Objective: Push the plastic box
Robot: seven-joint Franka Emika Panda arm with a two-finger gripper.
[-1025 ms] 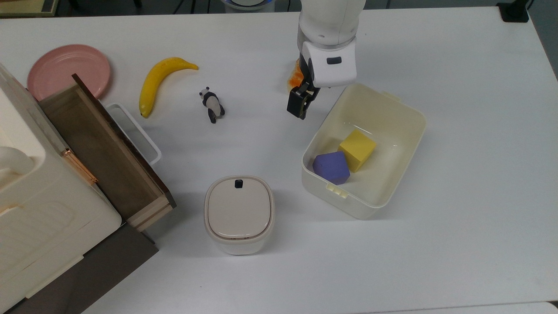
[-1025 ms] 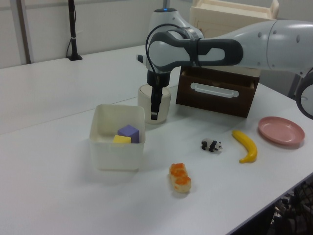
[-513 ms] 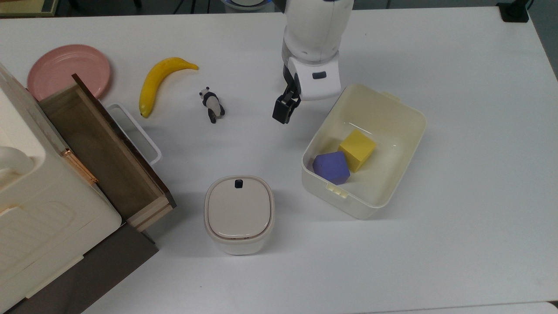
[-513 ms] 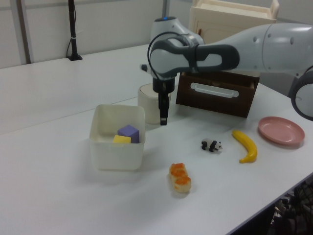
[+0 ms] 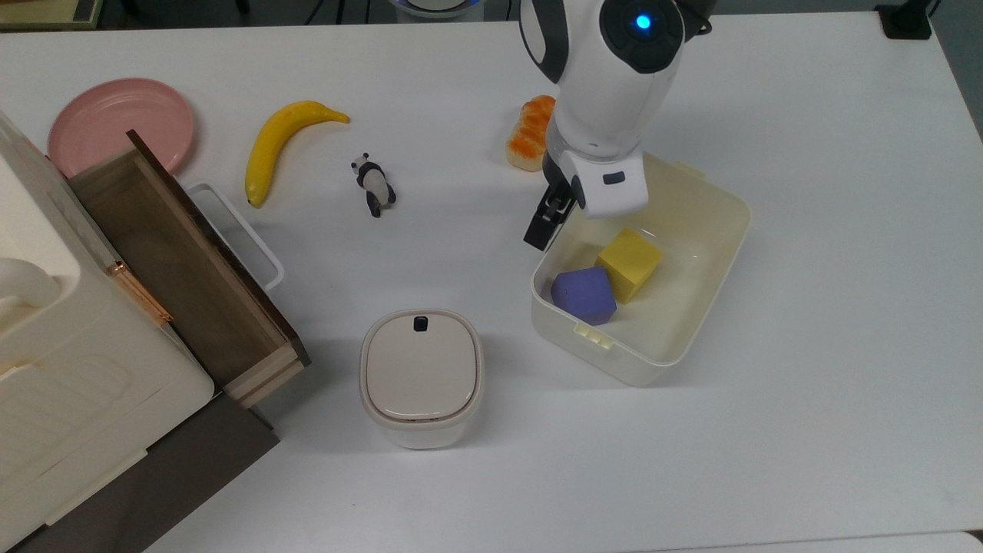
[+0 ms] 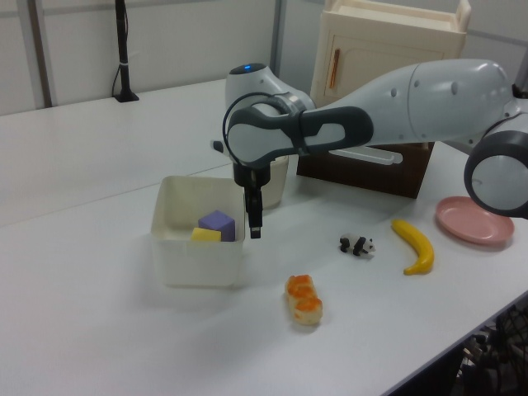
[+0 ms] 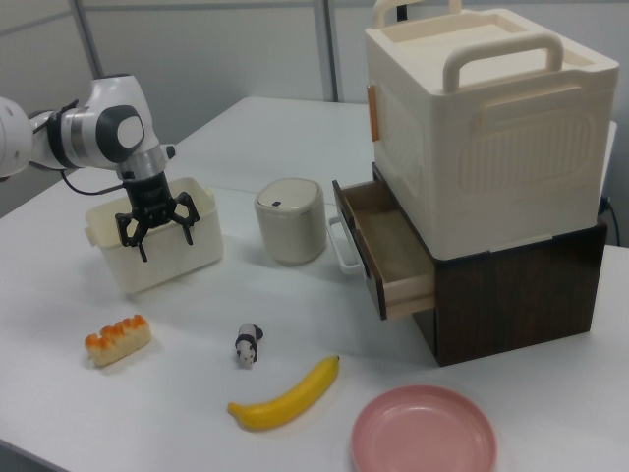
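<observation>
The plastic box (image 5: 691, 307) is a cream-white open tub on the white table, right of centre in the top view. A yellow cube (image 5: 630, 263) and a purple block (image 5: 585, 294) lie inside it. My gripper (image 5: 541, 229) hangs low, just outside the box's long wall on the top view's left, close to the rim. In the right view the gripper (image 7: 155, 234) stands open in front of the box (image 7: 162, 265), with nothing between its fingers. The left view shows the gripper (image 6: 254, 221) edge-on beside the right corner of the box (image 6: 198, 260).
A white lidded bin (image 5: 421, 376) stands on the top view's left of the box. A bread roll (image 5: 528, 142), a toy panda (image 5: 373, 184), a banana (image 5: 280, 142) and a pink plate (image 5: 119, 123) lie further back. A cabinet's wooden drawer (image 5: 184, 269) stands open at the left.
The gripper swung out to the top view's left, then came back down beside the box's long wall. The arm now leans over the box, uncovering the bread roll. The box has not moved.
</observation>
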